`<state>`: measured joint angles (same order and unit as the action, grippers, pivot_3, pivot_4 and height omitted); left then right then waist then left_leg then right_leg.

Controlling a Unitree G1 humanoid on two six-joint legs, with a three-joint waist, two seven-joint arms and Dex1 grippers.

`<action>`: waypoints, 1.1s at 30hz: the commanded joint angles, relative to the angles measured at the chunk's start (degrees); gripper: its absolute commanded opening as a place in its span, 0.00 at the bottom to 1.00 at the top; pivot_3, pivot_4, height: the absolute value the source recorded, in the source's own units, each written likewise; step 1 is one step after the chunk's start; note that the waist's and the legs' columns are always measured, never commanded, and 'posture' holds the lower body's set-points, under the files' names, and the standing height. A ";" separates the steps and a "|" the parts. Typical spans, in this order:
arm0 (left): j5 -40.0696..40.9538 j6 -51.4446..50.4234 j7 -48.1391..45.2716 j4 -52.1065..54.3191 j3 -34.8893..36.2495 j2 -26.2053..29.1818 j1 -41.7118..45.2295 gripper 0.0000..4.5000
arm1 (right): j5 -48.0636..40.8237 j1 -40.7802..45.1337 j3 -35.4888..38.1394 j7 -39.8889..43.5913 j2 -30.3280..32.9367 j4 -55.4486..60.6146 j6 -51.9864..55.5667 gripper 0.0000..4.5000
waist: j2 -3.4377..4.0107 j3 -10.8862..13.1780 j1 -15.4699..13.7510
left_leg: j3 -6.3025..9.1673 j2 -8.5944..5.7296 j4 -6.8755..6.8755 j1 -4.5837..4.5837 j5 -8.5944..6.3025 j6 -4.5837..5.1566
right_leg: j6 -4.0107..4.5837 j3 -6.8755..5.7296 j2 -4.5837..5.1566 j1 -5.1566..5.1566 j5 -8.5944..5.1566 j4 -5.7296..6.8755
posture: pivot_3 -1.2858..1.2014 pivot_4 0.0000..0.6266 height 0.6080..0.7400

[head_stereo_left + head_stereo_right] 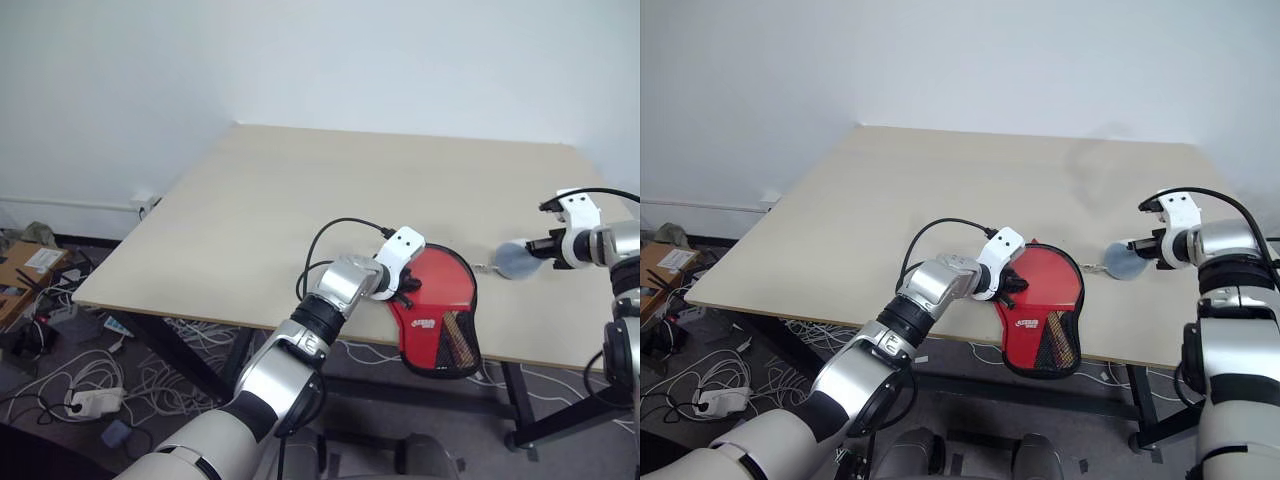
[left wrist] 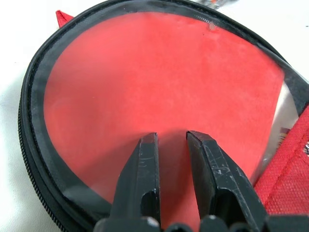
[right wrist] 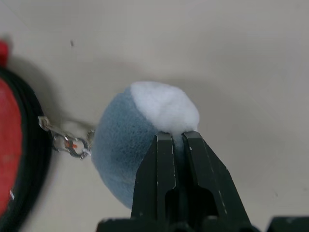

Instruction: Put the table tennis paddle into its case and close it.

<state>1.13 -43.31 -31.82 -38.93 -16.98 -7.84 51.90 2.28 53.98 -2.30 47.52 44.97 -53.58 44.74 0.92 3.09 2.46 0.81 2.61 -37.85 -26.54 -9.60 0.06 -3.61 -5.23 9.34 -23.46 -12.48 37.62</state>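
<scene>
Paddle (image 2: pixel 159 82) sits inside the case (image 1: pixel 436 310), its red face showing through the clear panel, and the case lies near the front edge of your table (image 1: pixel 300 190). Your left gripper (image 2: pixel 173 145) rests on that panel, fingers slightly apart, grasping nothing. Just beside the case, on its right, your right gripper (image 3: pixel 177 140) is clenched on the grey-blue and white plush ball (image 3: pixel 140 145), which a small metal chain (image 3: pixel 65 140) links to the case's edge.
</scene>
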 commanded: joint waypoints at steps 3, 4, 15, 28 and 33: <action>-0.43 -2.66 -0.53 -3.19 -1.76 -1.77 -2.52 0.19 | -2.86 -11.48 1.26 8.58 8.21 19.59 -1.10 0.00 | -0.05 0.03 -0.52 | -0.03 -0.08 0.00 0.00 0.00 0.01 | -0.10 0.00 0.08 0.02 -0.06 -0.01 | 0.52 0.00 0.61; -0.43 -2.68 -0.63 -3.13 -1.87 -1.74 -2.59 0.19 | -4.11 -15.36 1.78 10.99 9.77 24.35 -1.84 0.00 | -0.12 0.07 -0.65 | -0.02 -0.09 0.01 0.00 0.00 0.01 | -0.12 0.00 0.09 0.02 -0.07 -0.02 | 0.52 0.00 0.61; -0.30 -2.19 -0.97 -3.99 -2.32 -2.02 -2.33 0.19 | -16.43 -46.01 12.97 21.18 17.90 59.13 -5.14 0.00 | -0.43 0.20 -1.42 | -0.06 -0.23 -0.12 0.04 -0.04 0.02 | -0.21 -0.26 0.42 0.11 -0.13 -0.11 | 0.52 0.00 0.61; 0.11 -1.89 -0.63 -4.79 -2.04 -2.42 -2.10 0.19 | -21.51 -53.41 16.79 27.92 23.40 62.66 -9.92 0.00 | -0.51 0.21 -1.51 | -0.04 -0.29 -0.05 0.01 -0.18 0.23 | -0.24 -0.44 0.49 0.45 -0.12 -0.73 | 0.52 0.00 0.61; 0.71 -1.39 -0.33 -5.42 -2.11 -2.57 -1.86 0.19 | -24.46 -59.32 20.71 32.66 25.88 66.92 -10.28 0.00 | -0.54 0.21 -2.24 | -0.03 -0.31 -0.03 0.02 -0.22 0.26 | -0.26 -0.44 0.49 0.50 -0.11 -0.77 | 0.52 0.00 0.61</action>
<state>3.22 -43.01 -33.51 -39.57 -18.03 -7.91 51.84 -20.78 -4.20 15.56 77.74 69.10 11.03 34.56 0.38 3.30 0.21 0.78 2.30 -37.89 -26.51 -9.82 0.31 -3.87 -5.68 9.83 -22.96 -12.59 36.85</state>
